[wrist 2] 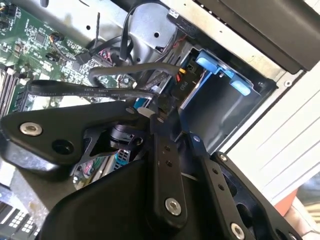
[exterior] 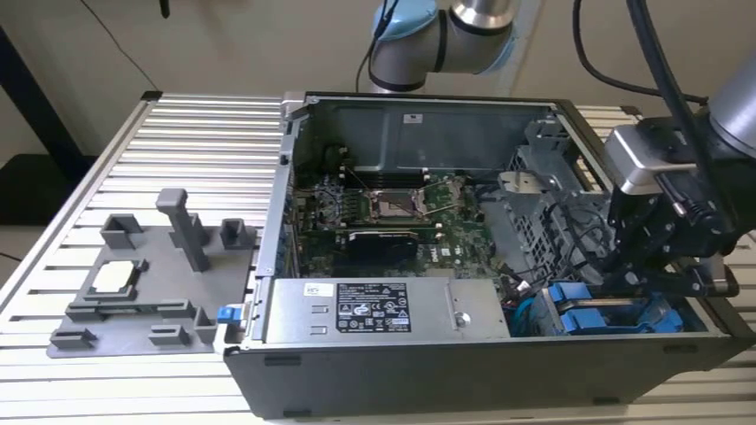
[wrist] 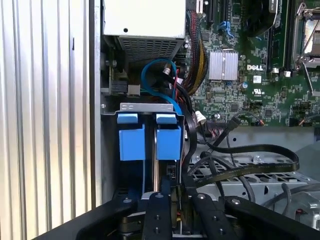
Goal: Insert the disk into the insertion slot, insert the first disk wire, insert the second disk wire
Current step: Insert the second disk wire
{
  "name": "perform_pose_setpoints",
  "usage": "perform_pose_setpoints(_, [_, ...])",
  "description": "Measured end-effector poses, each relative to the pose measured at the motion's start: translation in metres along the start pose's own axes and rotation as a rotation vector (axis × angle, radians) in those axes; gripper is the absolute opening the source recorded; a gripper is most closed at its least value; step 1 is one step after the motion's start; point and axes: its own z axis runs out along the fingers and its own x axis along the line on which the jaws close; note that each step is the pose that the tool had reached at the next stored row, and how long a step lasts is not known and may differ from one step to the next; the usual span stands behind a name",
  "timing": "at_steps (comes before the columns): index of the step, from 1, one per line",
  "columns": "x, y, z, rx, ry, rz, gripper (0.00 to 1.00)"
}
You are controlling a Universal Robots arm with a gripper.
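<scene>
The disk (wrist: 169, 142), in its blue carrier, is sitting upright inside the insertion slot (wrist: 145, 107) of the grey drive cage, at the corner of the open computer case (exterior: 390, 372) beside the power-supply box (exterior: 378, 310). You are looking at the gripper (wrist: 176, 210) hovering at the disk's rear edge, its fingers (wrist 2: 165, 165) drawn close together around what may be a black wire (wrist 2: 100, 91)'s connector; contact is unclear.
</scene>
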Motion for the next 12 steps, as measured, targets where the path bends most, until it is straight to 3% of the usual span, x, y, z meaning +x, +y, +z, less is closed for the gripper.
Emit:
perform_pose_setpoints(9, [-0.0027,-0.0006,-0.0283,-0.0001,0.0007,0.0,0.24])
perform_pose_setpoints(12, [-0.0028,-0.0006,-0.0304,0.0,0.0004,0.0,0.24])
